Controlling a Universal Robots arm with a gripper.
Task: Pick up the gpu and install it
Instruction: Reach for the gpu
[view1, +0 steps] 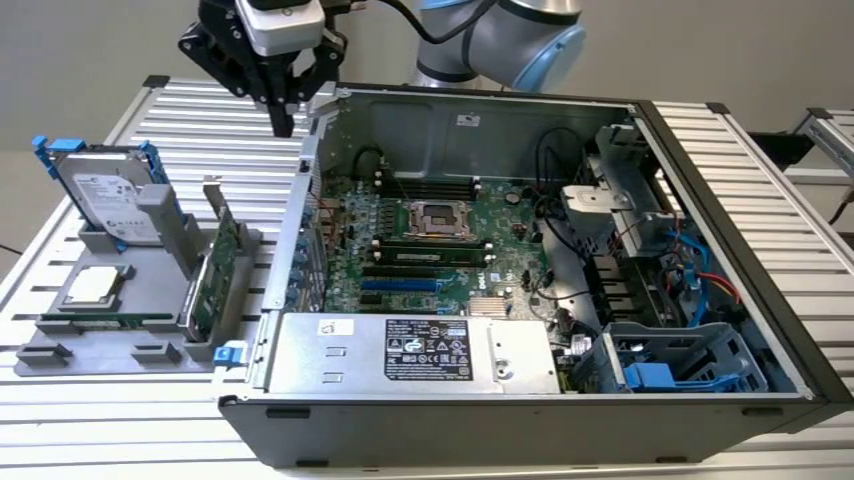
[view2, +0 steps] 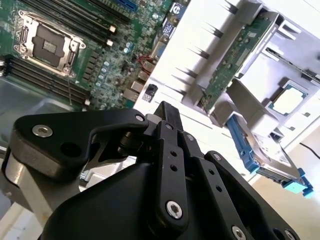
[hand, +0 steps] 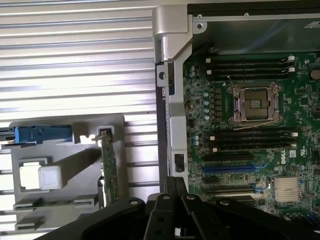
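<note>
While the gripper hangs pinched together and empty above the table, the gpu stands on edge in its holder. Fingers brought down unparted could strike the card's thin edge and tip it.

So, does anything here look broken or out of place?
Nothing stands out. The gpu stands on edge in the gray holder beside the open computer case, and the gripper hangs empty above the case's edge.

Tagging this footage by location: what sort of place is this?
Probably a robotics lab bench for computer assembly: an open computer case on a slotted table, a grey parts rack beside it.
</note>
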